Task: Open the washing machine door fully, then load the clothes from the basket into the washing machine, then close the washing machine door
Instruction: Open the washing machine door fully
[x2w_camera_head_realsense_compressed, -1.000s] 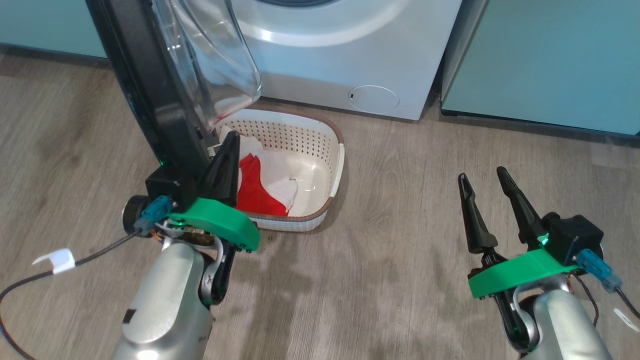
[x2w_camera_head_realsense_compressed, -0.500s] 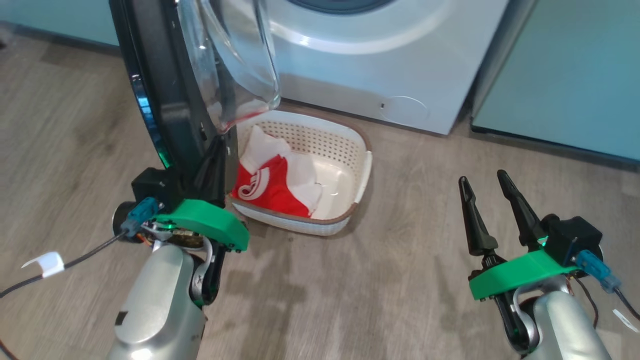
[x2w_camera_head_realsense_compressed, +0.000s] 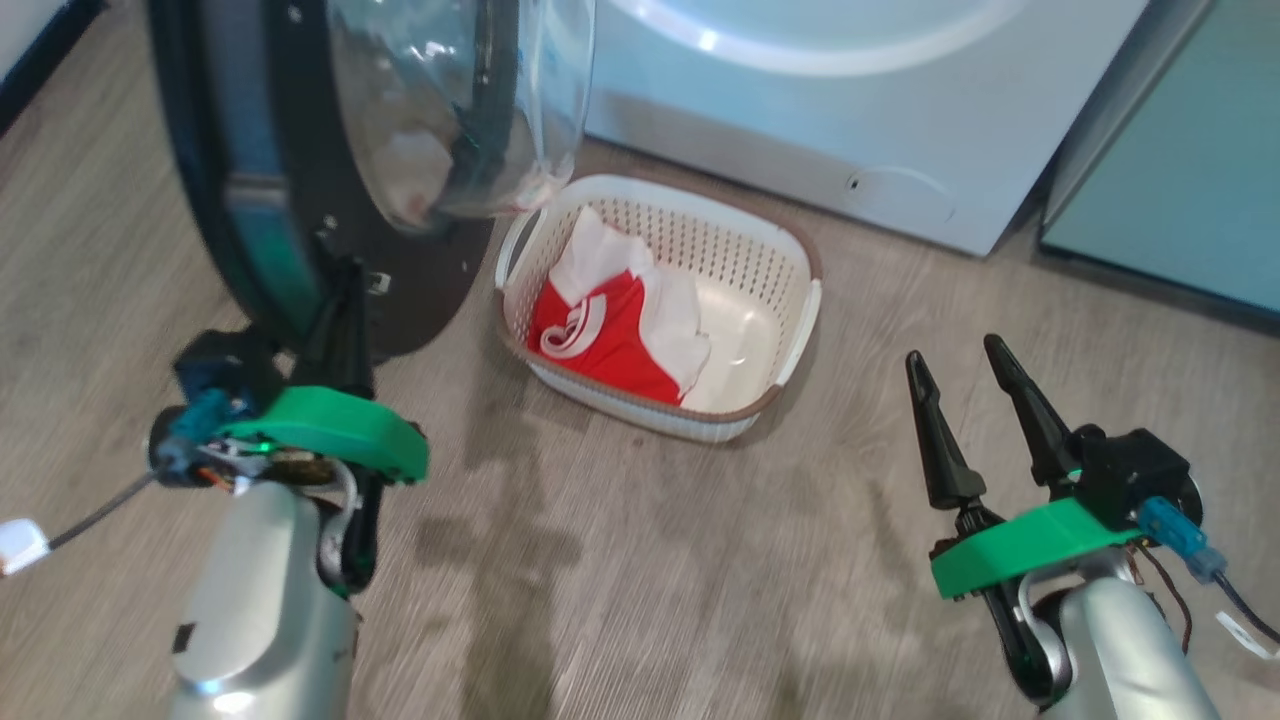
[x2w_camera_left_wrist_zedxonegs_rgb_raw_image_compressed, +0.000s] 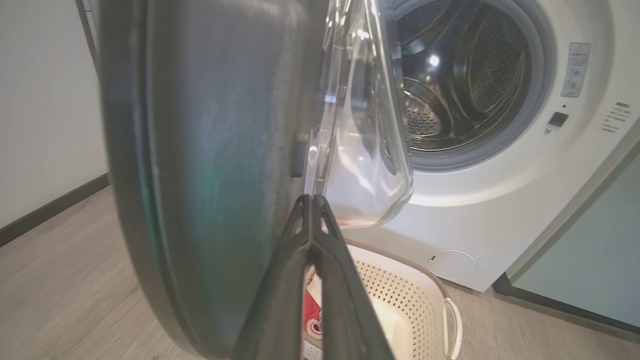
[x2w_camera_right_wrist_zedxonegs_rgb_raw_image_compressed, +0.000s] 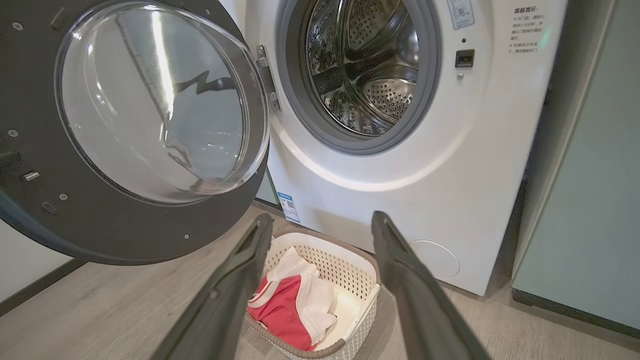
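Washing machine door (x2w_camera_head_realsense_compressed: 300, 250) swung out at 10 o'clock in head view. Judged not fully back, opening step unfinished.
Left hand (x2w_camera_head_realsense_compressed: 345, 300): fingers pressed together, holding nothing, tips at door's inner black rim, 6 o'clock. Likely pushing it wider.
Left forearm low, fingers angled up.
Right hand (x2w_camera_head_realsense_compressed: 952, 352): spread wide, empty, parked at 4 o'clock, clear of door swing.
Clothes (x2w_camera_head_realsense_compressed: 610, 335) in basket (x2w_camera_head_realsense_compressed: 740, 262) on floor before washing machine (x2w_camera_head_realsense_compressed: 800, 130).
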